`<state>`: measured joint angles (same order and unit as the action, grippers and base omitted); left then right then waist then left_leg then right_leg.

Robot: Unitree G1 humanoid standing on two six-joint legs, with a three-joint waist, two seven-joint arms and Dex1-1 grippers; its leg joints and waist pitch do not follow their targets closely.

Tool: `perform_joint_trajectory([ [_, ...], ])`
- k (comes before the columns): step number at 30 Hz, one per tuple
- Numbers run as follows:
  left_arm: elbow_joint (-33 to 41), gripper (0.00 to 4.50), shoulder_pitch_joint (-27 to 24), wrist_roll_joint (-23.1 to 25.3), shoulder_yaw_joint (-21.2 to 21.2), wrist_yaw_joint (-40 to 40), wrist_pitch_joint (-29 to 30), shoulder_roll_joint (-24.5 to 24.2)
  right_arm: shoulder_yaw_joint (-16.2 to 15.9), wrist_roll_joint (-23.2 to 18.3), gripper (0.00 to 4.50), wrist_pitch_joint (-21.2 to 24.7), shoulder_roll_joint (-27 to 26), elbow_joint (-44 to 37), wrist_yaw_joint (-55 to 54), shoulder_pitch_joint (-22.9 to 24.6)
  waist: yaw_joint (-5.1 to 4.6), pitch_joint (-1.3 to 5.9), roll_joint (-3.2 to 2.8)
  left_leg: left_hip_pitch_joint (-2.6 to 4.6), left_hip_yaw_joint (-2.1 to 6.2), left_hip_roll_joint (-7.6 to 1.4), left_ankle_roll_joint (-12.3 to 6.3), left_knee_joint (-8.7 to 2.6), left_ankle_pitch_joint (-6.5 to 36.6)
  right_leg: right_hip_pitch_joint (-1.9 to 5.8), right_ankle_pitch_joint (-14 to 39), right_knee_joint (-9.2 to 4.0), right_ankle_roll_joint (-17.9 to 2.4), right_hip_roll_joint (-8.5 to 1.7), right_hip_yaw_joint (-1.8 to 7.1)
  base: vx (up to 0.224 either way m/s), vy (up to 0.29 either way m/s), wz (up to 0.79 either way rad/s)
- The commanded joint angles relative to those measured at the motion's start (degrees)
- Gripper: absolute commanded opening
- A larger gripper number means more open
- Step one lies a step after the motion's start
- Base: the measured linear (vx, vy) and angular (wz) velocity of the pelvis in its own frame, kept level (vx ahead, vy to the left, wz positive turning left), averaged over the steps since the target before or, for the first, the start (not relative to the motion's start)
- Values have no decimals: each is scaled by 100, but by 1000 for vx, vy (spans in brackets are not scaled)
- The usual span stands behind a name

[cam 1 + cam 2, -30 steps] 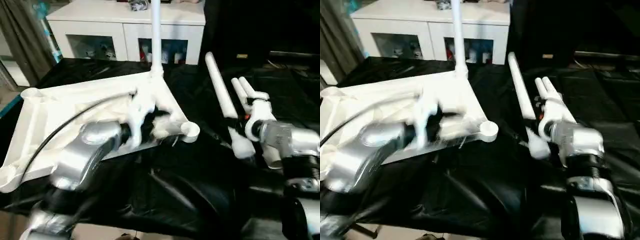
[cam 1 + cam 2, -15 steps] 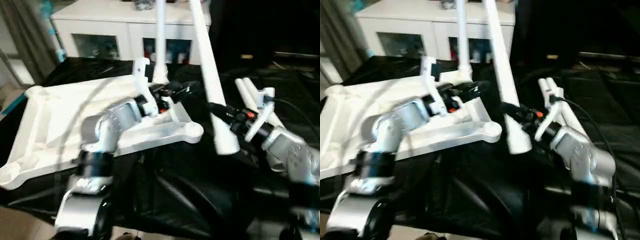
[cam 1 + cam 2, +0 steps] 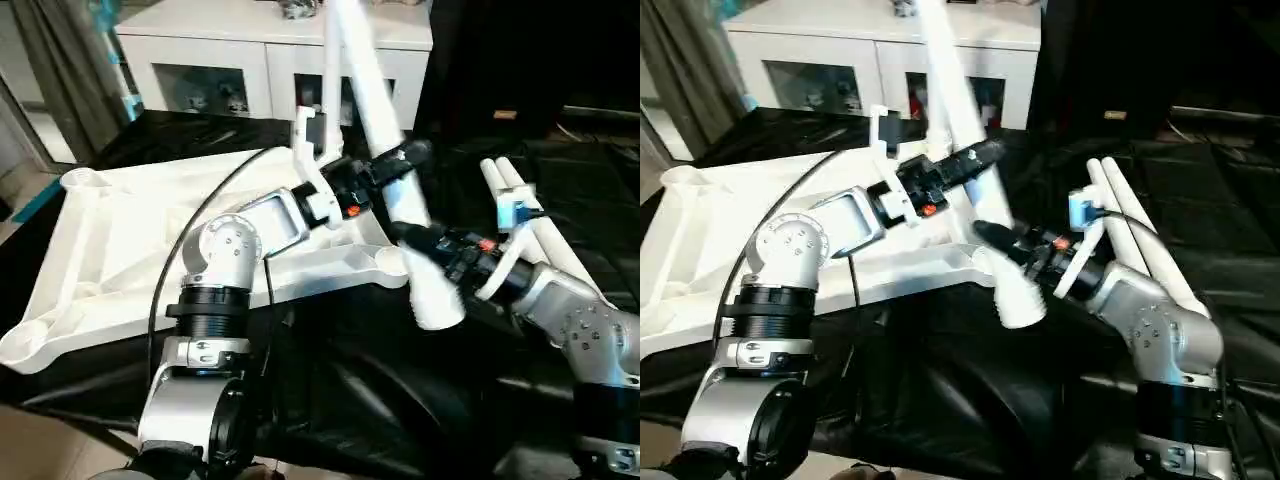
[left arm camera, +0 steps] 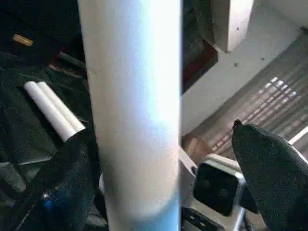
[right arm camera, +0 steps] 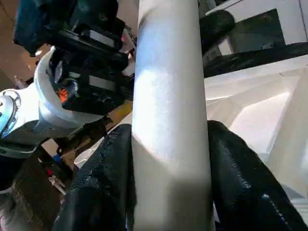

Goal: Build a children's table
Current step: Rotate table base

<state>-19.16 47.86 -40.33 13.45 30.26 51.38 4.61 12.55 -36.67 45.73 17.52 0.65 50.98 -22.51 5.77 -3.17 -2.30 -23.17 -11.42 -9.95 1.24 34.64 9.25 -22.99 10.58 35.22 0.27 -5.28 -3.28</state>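
Right end effector (image 3: 425,243) clamps the tilted leg (image 3: 385,140) near its flared end; left end effector (image 3: 395,160) straddles it, wide.

Tabletop (image 3: 120,240) lies at nine o'clock; two legs (image 3: 540,225) at three; cabinet (image 3: 250,50) behind at twelve.

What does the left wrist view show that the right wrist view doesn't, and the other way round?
Left wrist view: two spare legs lying side by side on the black cloth, and the left gripper open around the raised leg. Right wrist view: the tabletop, the cabinet, and the right gripper clamped on that leg. Shared: the raised leg.
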Motion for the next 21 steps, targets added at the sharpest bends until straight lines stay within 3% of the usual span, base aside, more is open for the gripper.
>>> perform_joint_trajectory([
  [1, -97, 421, 107, 134, -30, -165, -85, -6, -124, -96, 184, 34, 13, -170, 4, -76, 23, 441, 149, 135, 150, -256, -351, -350, 788, 276, 1193, -468, -1111, -318, 184, 0, 0, 0],
  [3, -107, 414, 63, 310, -90, -432, -228, -39, -292, 115, 184, -116, 7, -70, -49, -117, 22, 441, 157, 136, 155, -260, -357, -355, 766, 279, 1189, -469, -1079, -318, 181, 0, 0, 0],
  [8, -123, 371, 36, 317, 9, -634, -275, -37, -316, 11, 184, -140, -77, -44, -67, -194, 23, 439, 152, 138, 151, -260, -342, -356, 778, 273, 1175, -464, -1095, -319, 180, 0, 0, 0],
  [14, 181, 329, -161, -56, -105, 204, -201, -159, -326, -207, 184, -102, -64, -50, 116, -133, 48, 434, 150, 149, 146, -268, -340, -363, 794, 262, 1232, -467, -1129, -328, 183, 0, 0, 0],
  [15, 216, 327, -223, -116, -123, 319, -161, -189, -360, -219, 184, -90, -29, -38, 180, -88, 62, 432, 123, 147, 151, -269, -333, -366, 796, 264, 1225, -461, -1144, -335, 183, 0, 0, 0],
  [21, 281, 268, -252, -313, -36, 472, -104, -197, -367, -244, 184, -87, 32, -22, 219, -69, 68, 432, 111, 159, 154, -275, -240, -380, 931, 266, 1213, -469, -1141, -332, 186, 0, 0, 0],
])
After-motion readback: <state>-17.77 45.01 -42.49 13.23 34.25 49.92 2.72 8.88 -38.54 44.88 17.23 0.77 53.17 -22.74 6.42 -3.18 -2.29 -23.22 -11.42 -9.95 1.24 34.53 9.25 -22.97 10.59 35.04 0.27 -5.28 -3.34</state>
